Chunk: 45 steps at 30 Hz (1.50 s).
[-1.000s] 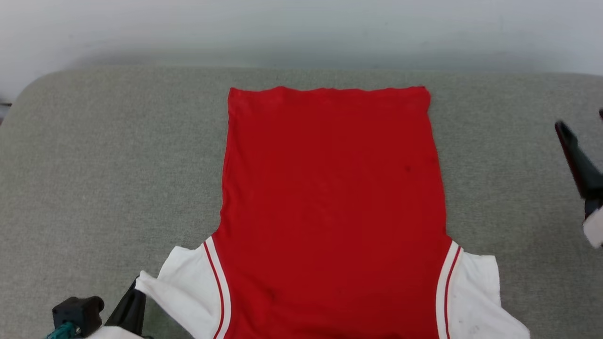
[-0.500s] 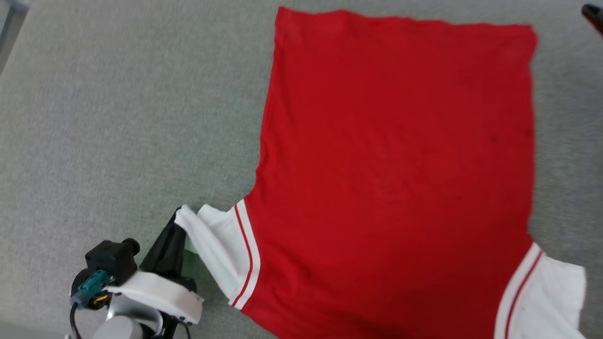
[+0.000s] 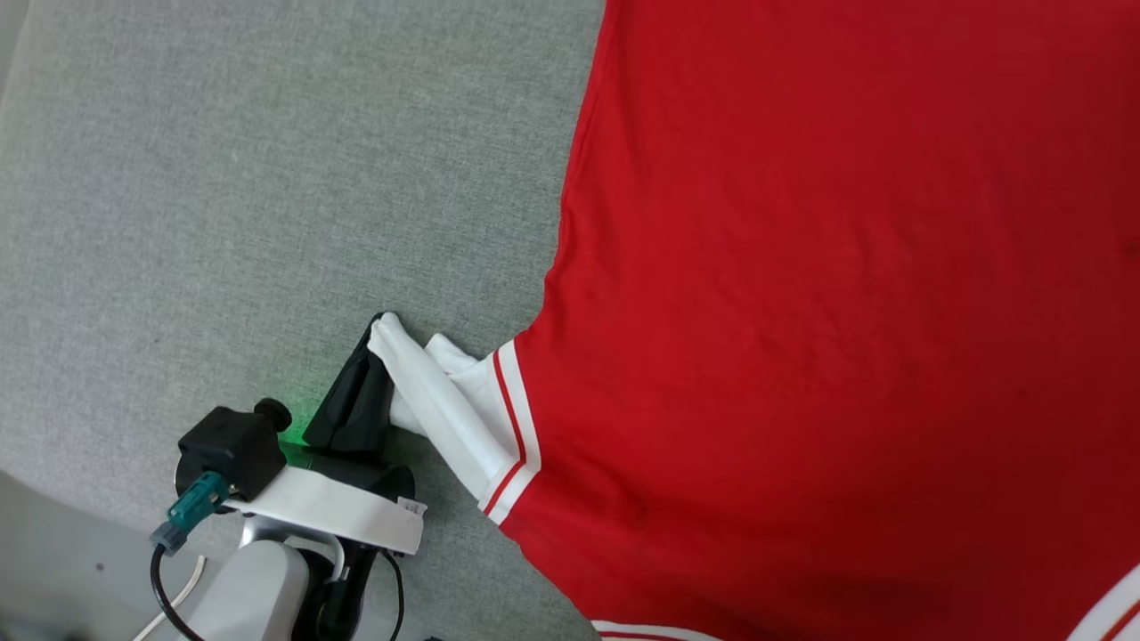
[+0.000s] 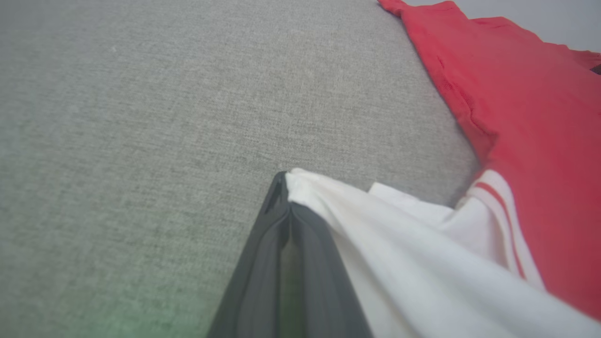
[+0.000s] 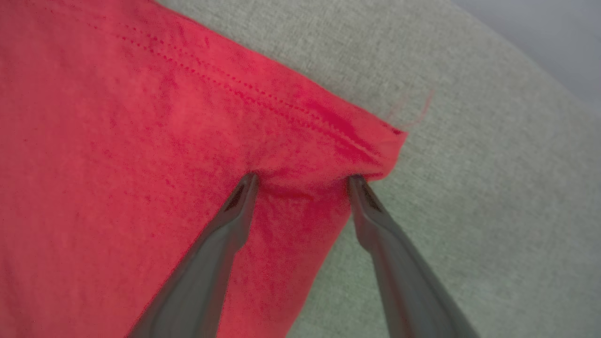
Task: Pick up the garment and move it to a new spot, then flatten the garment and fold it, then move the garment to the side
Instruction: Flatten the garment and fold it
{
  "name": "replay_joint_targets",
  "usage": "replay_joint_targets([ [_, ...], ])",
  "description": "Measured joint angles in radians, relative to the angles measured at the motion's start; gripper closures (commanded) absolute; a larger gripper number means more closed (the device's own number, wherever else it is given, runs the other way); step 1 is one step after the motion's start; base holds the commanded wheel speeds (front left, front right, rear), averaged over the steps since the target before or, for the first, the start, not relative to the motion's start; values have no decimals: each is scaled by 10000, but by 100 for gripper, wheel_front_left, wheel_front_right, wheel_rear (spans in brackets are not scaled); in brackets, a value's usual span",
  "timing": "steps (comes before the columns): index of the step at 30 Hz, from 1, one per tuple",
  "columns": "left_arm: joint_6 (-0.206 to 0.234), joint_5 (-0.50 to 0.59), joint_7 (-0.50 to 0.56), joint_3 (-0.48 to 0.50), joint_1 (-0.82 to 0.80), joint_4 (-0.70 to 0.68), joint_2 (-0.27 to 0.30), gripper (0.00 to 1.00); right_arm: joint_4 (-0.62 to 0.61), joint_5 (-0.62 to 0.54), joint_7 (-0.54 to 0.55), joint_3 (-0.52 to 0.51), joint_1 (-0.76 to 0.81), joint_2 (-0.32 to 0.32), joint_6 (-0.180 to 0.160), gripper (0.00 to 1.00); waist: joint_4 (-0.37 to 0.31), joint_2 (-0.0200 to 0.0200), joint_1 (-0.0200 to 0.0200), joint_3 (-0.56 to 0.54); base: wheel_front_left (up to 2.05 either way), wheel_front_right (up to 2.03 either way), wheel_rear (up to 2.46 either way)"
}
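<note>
Starting the fold, I judge: my left pincer [image 3: 376, 336] pinches the white sleeve [image 3: 445, 405] of the red jersey [image 3: 819, 267] flat on the grey surface [image 3: 223, 178]; my spread right pincer [image 5: 300, 180] must next close on its hem corner [image 5: 371, 141].

I'm looking down on a grey woven padded surface [image 3: 223, 178]; the garment [image 3: 846, 267] lies spread on it, red body flat, toward the right.

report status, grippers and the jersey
Left gripper shut on garment, at white sleeve. Right gripper open, tips on red hem corner. Body spread flat on grey cushion, unfolded. Nothing seen in the way.
</note>
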Motion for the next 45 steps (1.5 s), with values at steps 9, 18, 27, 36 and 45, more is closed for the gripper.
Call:
replay_joint_targets([
  [9,-499,546,-46,570,-142,161,-568,100,-161,226,278,-107,73,-439,-2,100,264,0,-6,454,0,0,0],
  [18,-746,945,-2,1011,-92,518,-842,100,-88,422,-903,-186,159,-117,0,100,23,0,-2,-25,0,0,0],
  [27,-798,1164,15,1344,630,761,-826,100,-991,1645,-2431,924,1145,-966,0,100,-430,0,-1,-1286,0,0,0],
  [36,-648,1133,81,1553,1586,842,-635,100,-2514,3177,-3544,897,4056,-2180,0,100,-1038,0,-2,-2740,0,0,0],
  [45,-362,1049,251,1745,2412,583,-337,100,-3741,3858,-3810,-234,8271,-2679,0,100,-1726,0,-3,-3830,0,0,0],
])
